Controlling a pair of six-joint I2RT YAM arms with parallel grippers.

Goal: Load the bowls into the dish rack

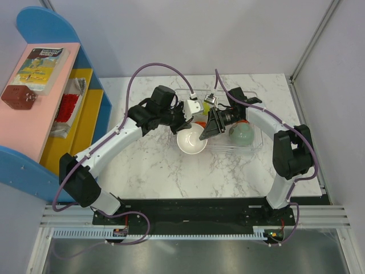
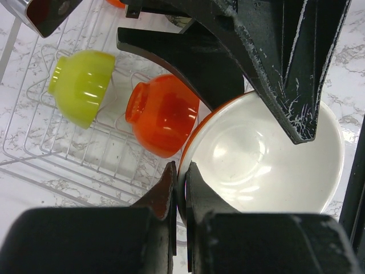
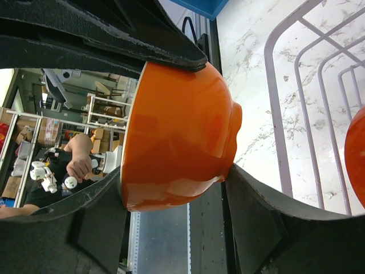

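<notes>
An orange bowl with a white inside (image 1: pixel 191 142) hangs tilted at the near left corner of the dish rack (image 1: pixel 258 103). My left gripper (image 2: pixel 181 171) is shut on its rim (image 2: pixel 262 154). My right gripper (image 3: pixel 174 182) is shut across the same bowl (image 3: pixel 177 120), one finger on the rim and the other against the foot. In the rack's wire base (image 2: pixel 57 154) a lime green bowl (image 2: pixel 82 85) and another orange bowl (image 2: pixel 162 114) lie on their sides. A pale mint bowl (image 1: pixel 240 134) sits in the rack to the right, partly behind the right arm.
A blue and pink shelf unit (image 1: pixel 40 85) with a book and yellow bins stands off the table's left edge. Walls close in at the back and right. The marble table (image 1: pixel 154 165) lies between the rack and the arm bases.
</notes>
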